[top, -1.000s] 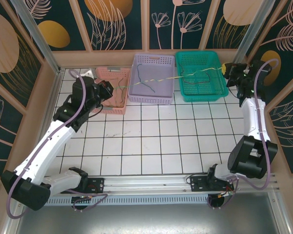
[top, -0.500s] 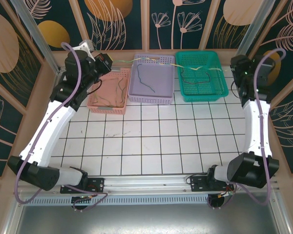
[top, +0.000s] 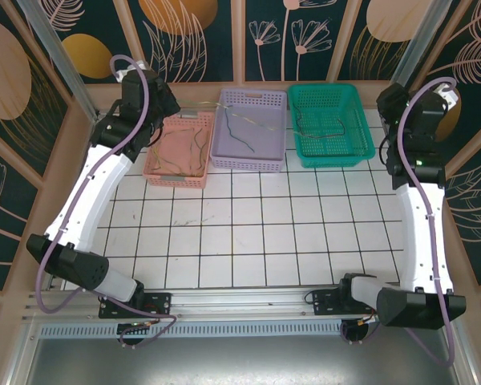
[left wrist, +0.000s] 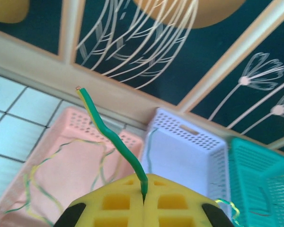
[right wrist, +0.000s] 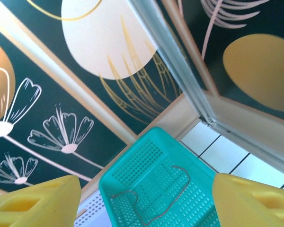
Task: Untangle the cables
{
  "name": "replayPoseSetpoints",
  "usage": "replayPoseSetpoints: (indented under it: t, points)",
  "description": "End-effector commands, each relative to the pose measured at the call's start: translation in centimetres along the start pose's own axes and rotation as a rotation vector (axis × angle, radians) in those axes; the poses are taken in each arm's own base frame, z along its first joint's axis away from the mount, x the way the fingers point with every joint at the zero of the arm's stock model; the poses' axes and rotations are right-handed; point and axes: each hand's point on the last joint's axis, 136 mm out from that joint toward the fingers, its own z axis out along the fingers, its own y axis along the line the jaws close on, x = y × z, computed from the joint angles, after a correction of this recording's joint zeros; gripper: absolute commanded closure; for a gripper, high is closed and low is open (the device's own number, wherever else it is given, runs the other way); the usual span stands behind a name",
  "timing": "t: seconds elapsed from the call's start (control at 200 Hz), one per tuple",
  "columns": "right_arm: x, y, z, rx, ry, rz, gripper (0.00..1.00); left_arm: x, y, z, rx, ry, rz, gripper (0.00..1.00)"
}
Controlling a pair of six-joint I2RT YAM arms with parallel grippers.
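Lining the 12 o'clock edge of the white tiled counter are perforated plastic baskets: a pink basket at 11, a lilac basket at 12, a teal basket at 1. My left tool is clenched on a green-and-yellow striped wire, its free end rising toward 11 over the pink basket. My right tool stands released, fingers wide apart. A thin brown wire lies looped in the teal basket, a dark wire in the lilac one.
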Motion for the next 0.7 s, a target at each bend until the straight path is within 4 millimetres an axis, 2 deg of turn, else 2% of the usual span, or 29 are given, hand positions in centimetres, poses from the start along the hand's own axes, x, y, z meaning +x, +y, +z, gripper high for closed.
replayPoseSetpoints:
  t: [0.0, 0.045, 0.12, 0.21, 0.345, 0.415, 0.505, 0.696]
  points:
    - [-1.4, -1.0, -1.2, 0.039, -0.086, -0.03, 0.26, 0.5, 1.7, 0.2, -0.085, 0.002, 0.058, 1.0]
    - [-1.2, -0.1, -1.3, -0.02, -0.088, -0.065, 0.27, 0.4, 1.2, 0.1, -0.052, 0.0, 0.06, 1.0]
    - [0.4, 4.0, -1.7, -0.259, -0.063, -0.162, 0.29, 0.6, 0.1, 0.0, 0.017, 0.004, 0.071, 1.0]
    - [5.4, 9.5, -3.5, -0.577, 0.019, -0.331, 0.29, 0.9, -1.0, 0.1, 0.074, 0.027, 0.095, 1.0]
    - [12.9, 15.3, -7.1, -0.815, 0.035, -0.639, 0.28, 1.2, -2.0, -0.1, 0.128, 0.051, 0.102, 1.0]
    - [16.6, 17.0, -8.3, -0.891, 0.015, -0.809, 0.25, 1.2, -2.8, -0.3, 0.171, 0.058, 0.098, 1.0]
    - [20.7, 18.1, -8.0, -0.931, 0.032, -0.96, 0.21, 1.3, -3.9, -0.7, 0.234, 0.069, 0.097, 1.0]
    - [25.1, 20.7, -6.5, -1.005, 0.081, -1.038, 0.19, 1.3, -4.7, -1.1, 0.275, 0.081, 0.104, 1.0]
